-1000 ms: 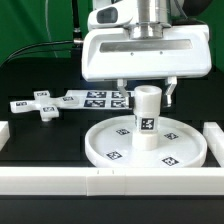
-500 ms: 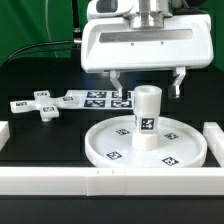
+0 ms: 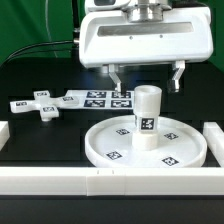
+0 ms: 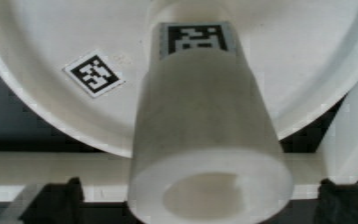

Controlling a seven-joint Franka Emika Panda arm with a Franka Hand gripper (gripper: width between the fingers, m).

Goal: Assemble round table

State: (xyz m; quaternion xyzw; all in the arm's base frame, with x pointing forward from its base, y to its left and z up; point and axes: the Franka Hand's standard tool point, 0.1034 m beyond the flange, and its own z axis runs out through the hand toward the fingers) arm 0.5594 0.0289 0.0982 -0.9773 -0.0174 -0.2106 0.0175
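Exterior view; white tagged leg (image 3: 146, 118) upright on disc (image 3: 100, 139); end effector (image 3: 147, 85) released

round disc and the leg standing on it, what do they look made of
Round disc: probably white plastic, smooth with a faint sheen; rim and plate look like one moulded piece. Leg: seemingly the same white plastic, smooth; the wrist view shows a hole in its end.

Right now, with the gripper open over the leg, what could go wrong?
1. The gripper hangs open close over the upright leg; a sideways move could knock a finger into it.
2. I cannot tell how firmly the leg sits in the round disc, so it might tilt.
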